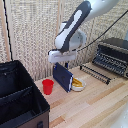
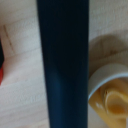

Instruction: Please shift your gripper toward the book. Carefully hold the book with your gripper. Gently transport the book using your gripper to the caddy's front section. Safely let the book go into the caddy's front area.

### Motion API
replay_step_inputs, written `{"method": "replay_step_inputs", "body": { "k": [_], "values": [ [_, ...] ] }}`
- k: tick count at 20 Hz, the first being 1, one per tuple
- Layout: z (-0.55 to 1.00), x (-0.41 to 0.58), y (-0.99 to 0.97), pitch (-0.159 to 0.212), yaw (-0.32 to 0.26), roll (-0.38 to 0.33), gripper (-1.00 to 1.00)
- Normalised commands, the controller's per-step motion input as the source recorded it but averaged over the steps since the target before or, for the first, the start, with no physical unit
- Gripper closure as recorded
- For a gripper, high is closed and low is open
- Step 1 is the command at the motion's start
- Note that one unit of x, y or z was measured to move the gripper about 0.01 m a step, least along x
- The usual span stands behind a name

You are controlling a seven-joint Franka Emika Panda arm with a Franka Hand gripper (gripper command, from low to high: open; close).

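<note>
Book: the book (image 1: 63, 77) stands upright on the wooden table (image 1: 95, 107), between red cup (image 1: 47, 86) and bowl (image 1: 78, 84).
Gripper: the gripper (image 1: 61, 62) is open at its top edge.
Handling: probably stiff, thin, light; may swing.
Destination: the caddy (image 1: 20, 100) sits well apart.

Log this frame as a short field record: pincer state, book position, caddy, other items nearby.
pincer: open, at the book's top edge
book: standing upright, tilted, on the table
caddy: at the exterior view's left, open, book not yet inside
red cup: on the table between caddy and book
bowl: behind the book, yellow contents
toaster oven: exterior view's right
</note>
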Motion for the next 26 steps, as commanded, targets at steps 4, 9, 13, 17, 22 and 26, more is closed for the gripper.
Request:
{"method": "replay_step_inputs", "body": {
  "k": [4,9,13,17,22,26],
  "values": [
    [-0.12,0.306,-0.06,0.036,0.16,-0.002,1.0],
    [-0.06,0.307,0.0,0.068,0.102,-0.011,1.0],
    [-0.04,0.21,0.0,0.096,0.034,-0.02,1.0],
    [-0.05,0.039,0.05,0.054,0.0,-0.033,1.0],
    [0.22,0.0,0.01,-0.014,-0.048,-0.009,1.0],
    [0.93,-0.073,-0.01,0.01,-0.178,0.054,1.0]
  ]
}}
